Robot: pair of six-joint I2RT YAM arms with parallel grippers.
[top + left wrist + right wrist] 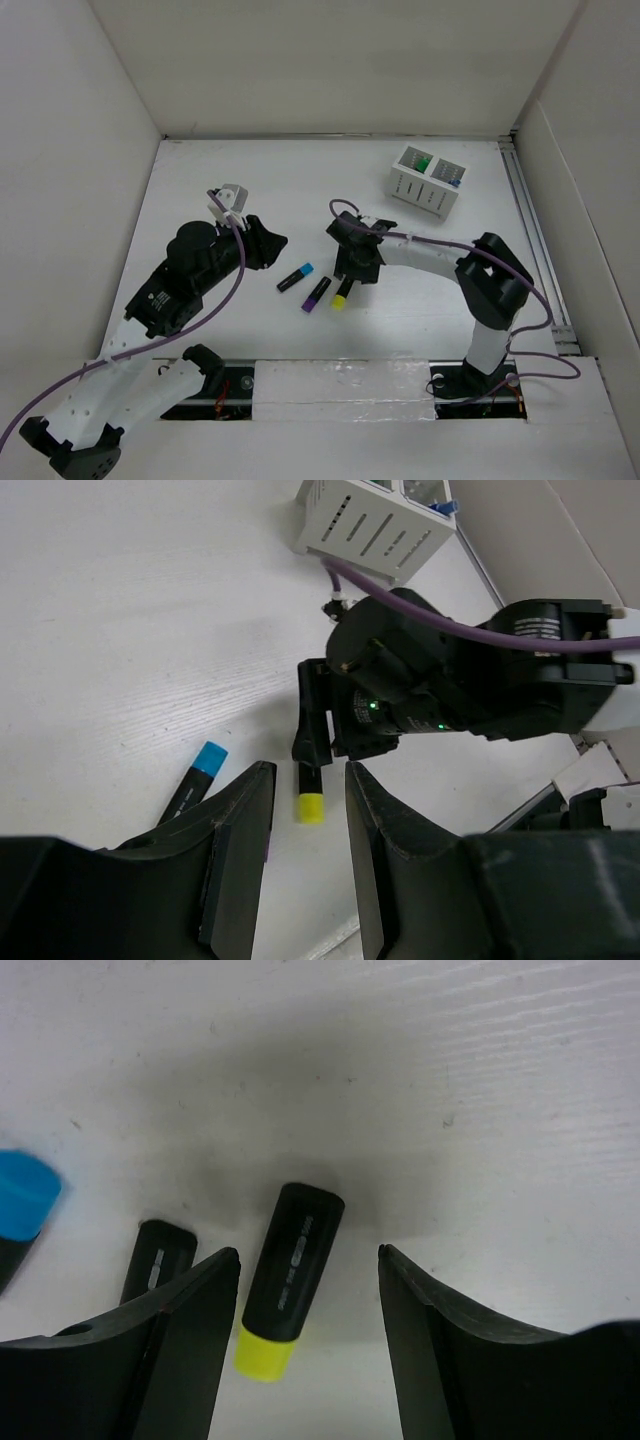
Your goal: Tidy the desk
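The right pincer (305, 1257) straddles the yellow highlighter (287, 1285), half hidden from above.

Bright, even, diffuse light on the white desk (250, 190); soft faint shadows; wrist-view foregrounds slightly blurred.

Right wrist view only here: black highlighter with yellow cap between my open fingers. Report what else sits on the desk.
Observer: A white slotted two-compartment holder box stands toward the far right corner of the white desk.
Operator: Identify the black barrel beside my yellow-capped highlighter.
Observer: That's a purple-capped highlighter; the cap is outside your frame.
Operator: Locate the left gripper.
Observer: Open, left of that purple-capped one, pointing toward it.
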